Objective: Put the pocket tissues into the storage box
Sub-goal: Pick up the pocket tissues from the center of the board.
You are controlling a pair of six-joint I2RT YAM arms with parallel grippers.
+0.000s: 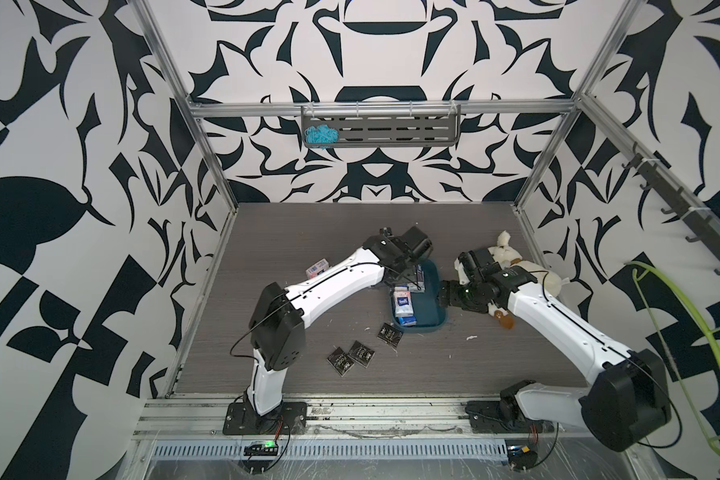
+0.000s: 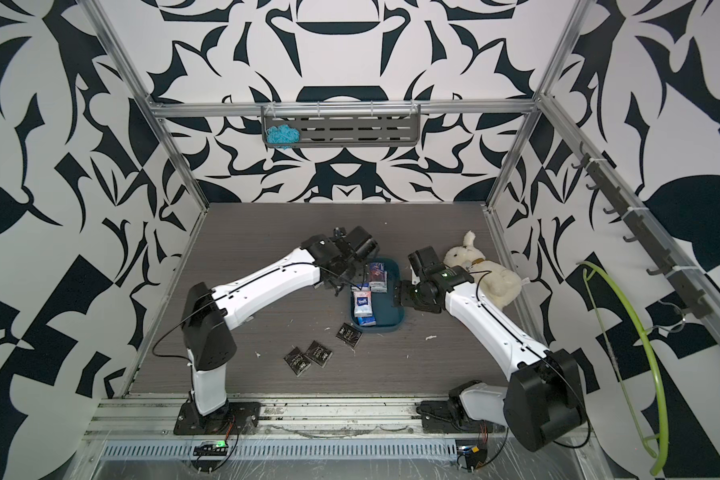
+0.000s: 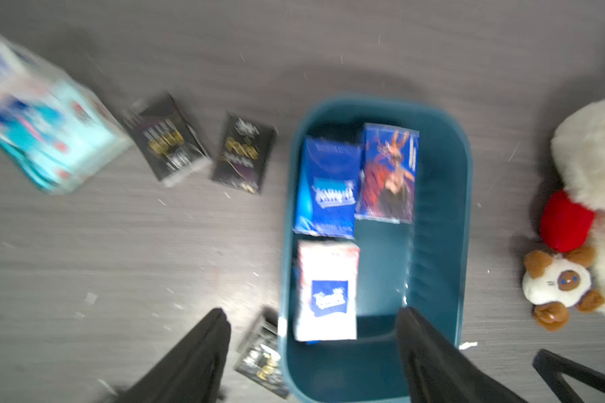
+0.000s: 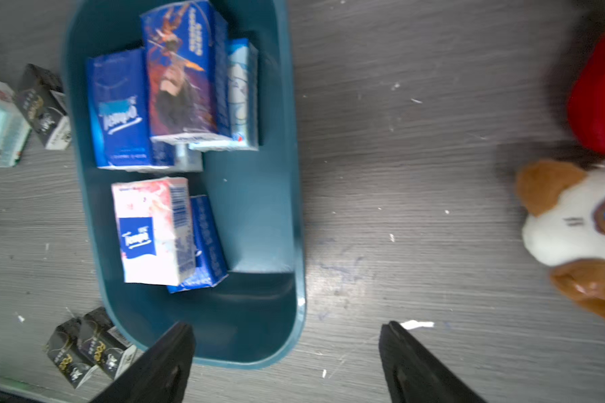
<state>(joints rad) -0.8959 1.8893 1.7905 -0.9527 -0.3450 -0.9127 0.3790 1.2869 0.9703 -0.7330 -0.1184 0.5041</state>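
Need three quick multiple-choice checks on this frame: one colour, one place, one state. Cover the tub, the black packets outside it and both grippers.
1. What colour is the shallow rounded plastic storage box?
A) red
B) dark teal-blue
C) yellow

2. Where do the three flat black rectangular packets seen in both top views lie?
A) inside the storage box
B) on the grey wood-grain table, outside the storage box
C) between a gripper's fingers

3. How do the left gripper and right gripper stand?
A) both open, holding nothing
B) left shut on a packet
C) both shut

Answers:
1 B: its walls and floor show teal-blue in every view.
2 B: they lie flat on the tabletop, on the robot's side of the box.
3 A: each wrist view shows its fingers spread wide with nothing clamped.
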